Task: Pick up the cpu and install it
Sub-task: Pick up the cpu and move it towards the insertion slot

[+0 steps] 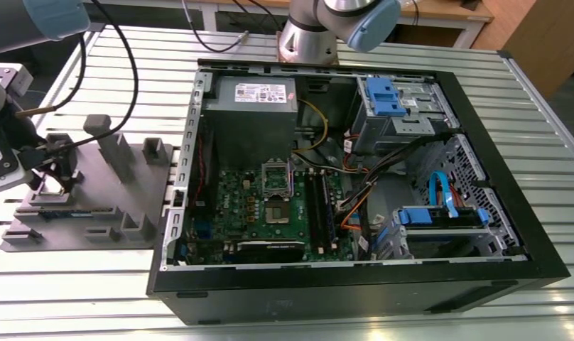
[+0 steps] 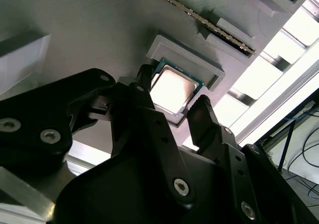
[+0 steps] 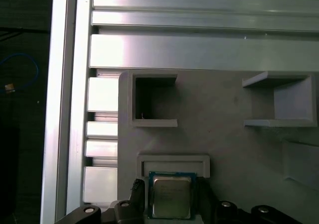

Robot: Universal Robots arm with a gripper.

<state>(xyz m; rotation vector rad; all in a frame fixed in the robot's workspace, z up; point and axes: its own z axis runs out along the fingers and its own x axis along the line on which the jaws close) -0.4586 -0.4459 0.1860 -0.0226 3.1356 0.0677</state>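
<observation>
Tool (image 2: pixel 172 90): spread, 1 finger on each side of your cpu (image 3: pixel 171 196).
Cpu: flat in a recess of the grey holder (image 1: pixel 107 192).
Holder: on your worktop (image 1: pixel 79 298), beside the computer case (image 1: pixel 344 293).

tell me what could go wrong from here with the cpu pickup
1. The end effector straddles the cpu, which lies in a walled pocket of the holder. A tilted lift might catch the chip on that wall.
2. The socket lies deep in the case, with loose cables close beside the board. They could snag on the way in.
</observation>
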